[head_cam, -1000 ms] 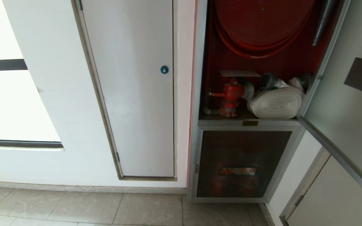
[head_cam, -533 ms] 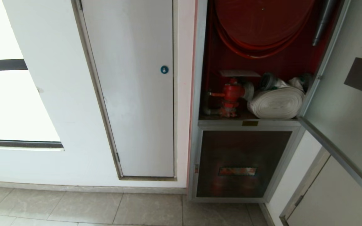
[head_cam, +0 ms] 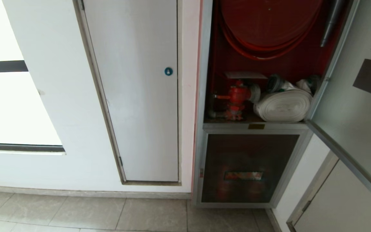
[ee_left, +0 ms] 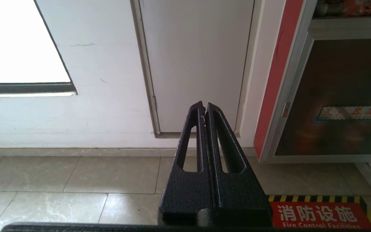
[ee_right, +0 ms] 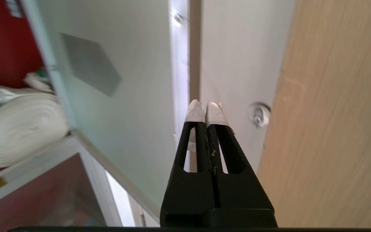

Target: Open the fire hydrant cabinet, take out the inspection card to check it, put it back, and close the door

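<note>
Along the wall, watching the fire hydrant cabinet (head_cam: 202,96) with the door (head_cam: 359,106) already standing wide open on the right. Noticing nothing shifting across the head view over the last second: same scene, no arm entering. Finding the inspection card (head_cam: 245,75) lying flat atop the red valve (head_cam: 237,96), inside the cabinet, untouched. Judging the opening done and the card pick-up coming next. Catching the right end effector (ee_right: 205,108), fingers pressed together and empty, pointing at the door's outer frame edge. Seeing the left end effector (ee_left: 204,108) likewise closed, idling low toward the floor. Counting: one card, one valve, one white rolled hose (head_cam: 283,104), one red reel (head_cam: 269,22), one open door, two end effectors.
</note>
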`<state>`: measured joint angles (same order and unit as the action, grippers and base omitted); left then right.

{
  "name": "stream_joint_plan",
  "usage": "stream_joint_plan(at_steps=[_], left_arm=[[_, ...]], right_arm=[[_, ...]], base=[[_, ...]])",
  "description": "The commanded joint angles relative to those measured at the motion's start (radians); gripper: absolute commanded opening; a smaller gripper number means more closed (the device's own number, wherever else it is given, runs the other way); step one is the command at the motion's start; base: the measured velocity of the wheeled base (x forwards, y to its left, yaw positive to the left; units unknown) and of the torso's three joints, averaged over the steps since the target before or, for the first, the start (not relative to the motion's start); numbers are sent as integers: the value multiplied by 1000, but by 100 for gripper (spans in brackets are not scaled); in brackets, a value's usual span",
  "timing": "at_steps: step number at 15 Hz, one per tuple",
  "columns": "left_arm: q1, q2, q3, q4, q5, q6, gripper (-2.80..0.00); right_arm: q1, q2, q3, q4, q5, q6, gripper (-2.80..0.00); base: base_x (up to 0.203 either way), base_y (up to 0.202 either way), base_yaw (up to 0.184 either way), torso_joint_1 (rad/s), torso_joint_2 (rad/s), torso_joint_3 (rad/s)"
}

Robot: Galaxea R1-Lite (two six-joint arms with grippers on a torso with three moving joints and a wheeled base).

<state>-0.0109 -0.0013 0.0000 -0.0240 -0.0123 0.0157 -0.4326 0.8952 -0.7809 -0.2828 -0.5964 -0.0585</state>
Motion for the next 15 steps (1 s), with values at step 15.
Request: stream_joint_plan(at_steps=[15], left_arm=[[0, 1, 14, -1, 0, 1, -280]], right_arm=[[-391, 350, 97, -318, 161, 47, -280]], base=[[0, 0, 0, 0, 0, 0]])
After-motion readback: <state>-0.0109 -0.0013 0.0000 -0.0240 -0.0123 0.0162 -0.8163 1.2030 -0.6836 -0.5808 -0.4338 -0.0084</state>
